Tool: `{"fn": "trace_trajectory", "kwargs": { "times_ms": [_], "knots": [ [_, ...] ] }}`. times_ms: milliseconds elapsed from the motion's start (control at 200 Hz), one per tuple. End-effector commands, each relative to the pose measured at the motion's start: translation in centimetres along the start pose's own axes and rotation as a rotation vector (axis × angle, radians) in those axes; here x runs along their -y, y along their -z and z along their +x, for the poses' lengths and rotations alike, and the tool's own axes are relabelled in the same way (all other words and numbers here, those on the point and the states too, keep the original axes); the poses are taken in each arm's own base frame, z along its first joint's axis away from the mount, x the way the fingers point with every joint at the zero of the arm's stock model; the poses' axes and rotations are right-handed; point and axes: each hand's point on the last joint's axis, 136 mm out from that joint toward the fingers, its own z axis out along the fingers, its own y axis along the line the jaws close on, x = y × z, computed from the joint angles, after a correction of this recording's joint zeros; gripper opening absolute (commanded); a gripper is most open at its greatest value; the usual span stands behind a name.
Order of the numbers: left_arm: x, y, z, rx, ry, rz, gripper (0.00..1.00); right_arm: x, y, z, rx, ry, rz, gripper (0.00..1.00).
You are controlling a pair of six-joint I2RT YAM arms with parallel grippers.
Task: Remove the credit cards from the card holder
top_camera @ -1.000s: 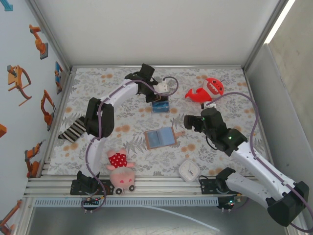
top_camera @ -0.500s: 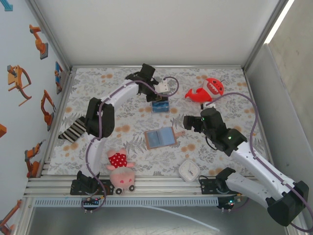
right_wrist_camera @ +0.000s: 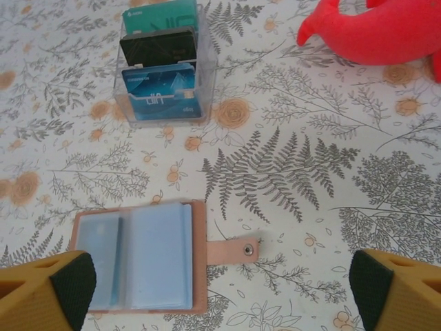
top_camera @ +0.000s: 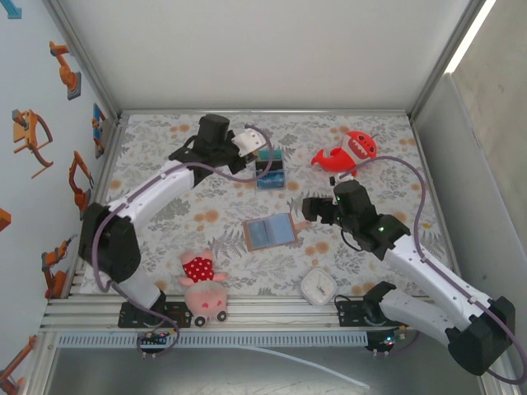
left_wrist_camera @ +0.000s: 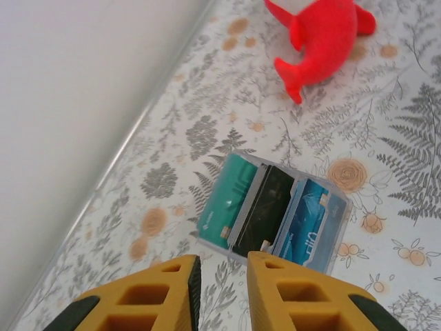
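The card holder lies open and flat near the middle of the table. It is just ahead of the right gripper, whose jaws are spread wide with nothing held.

If this gripper is lowered onto the smooth blue-grey lining, the holder may be pushed across the table instead of being pinned, because it is held down by nothing. Its snap tab could also be caught by a finger. Whether any credit cards are inside the pockets cannot be told, so an empty pocket might be pinched.

Farther away, the left gripper hangs just beside the clear box, its jaws only a little apart and empty. The box looks light. If it is brushed by a finger, it could be tipped or dragged, and the cards standing in it would be spilled.

The following are counted:
- At the near edge: one pink plush and one small white clock.
- In the middle: one card holder.
- Beyond it: one clear box with three cards, teal, black and blue.
- Farthest: one red toy fish.
- Grippers: two.
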Motion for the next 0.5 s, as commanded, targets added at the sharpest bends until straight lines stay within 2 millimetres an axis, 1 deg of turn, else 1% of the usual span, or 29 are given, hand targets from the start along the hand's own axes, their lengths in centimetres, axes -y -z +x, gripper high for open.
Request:
{"fn": "trace_trajectory", "kwargs": {
  "times_ms": [0,80,105,130,155,215,270,290,316,336,356,401,466,496],
  "knots": [
    [-1.5,2.8,-0.1,0.054,0.162,-0.152,0.26,-1.0,-0.5,-0.1,-0.001,-0.009,-0.054,0.90],
    [-1.3,5.3,0.6,0.076,0.250,-0.195,0.26,-1.4,-0.8,0.0,-0.012,-0.011,-0.073,0.87],
    [-1.1,6.1,0.8,0.079,0.279,-0.203,0.33,-1.5,-1.0,0.1,-0.016,-0.013,-0.080,0.86],
    [-0.9,6.7,1.1,0.082,0.301,-0.209,0.35,-1.7,-1.1,0.2,-0.023,-0.013,-0.086,0.85],
    [-0.6,7.4,1.4,0.084,0.329,-0.212,0.39,-1.8,-1.2,0.3,-0.027,-0.016,-0.091,0.85],
    [-0.3,8.8,2.2,0.084,0.401,-0.233,0.40,-2.1,-1.6,0.5,-0.040,-0.019,-0.100,0.84],
    [0.3,9.7,3.4,0.072,0.452,-0.245,0.40,-2.2,-2.0,0.9,-0.054,-0.020,-0.102,0.84],
    [0.4,10.2,3.8,0.072,0.475,-0.254,0.46,-2.3,-2.1,0.9,-0.057,-0.020,-0.104,0.84],
    [0.7,10.6,4.3,0.068,0.500,-0.264,0.47,-2.5,-2.3,1.1,-0.064,-0.019,-0.106,0.84],
    [0.8,11.0,4.8,0.065,0.521,-0.273,0.52,-2.6,-2.4,1.2,-0.068,-0.018,-0.106,0.83],
    [1.0,11.2,5.3,0.060,0.539,-0.282,0.53,-2.7,-2.5,1.3,-0.074,-0.016,-0.108,0.83],
    [1.4,12.0,6.3,0.056,0.574,-0.303,0.64,-3.0,-2.8,1.6,-0.085,-0.010,-0.109,0.82],
    [1.7,13.0,7.8,0.048,0.631,-0.344,0.75,-3.5,-3.2,2.0,-0.102,0.001,-0.114,0.77],
    [1.9,13.4,8.5,0.046,0.655,-0.359,0.82,-3.8,-3.4,2.2,-0.111,0.005,-0.116,0.74]
  ]
}}
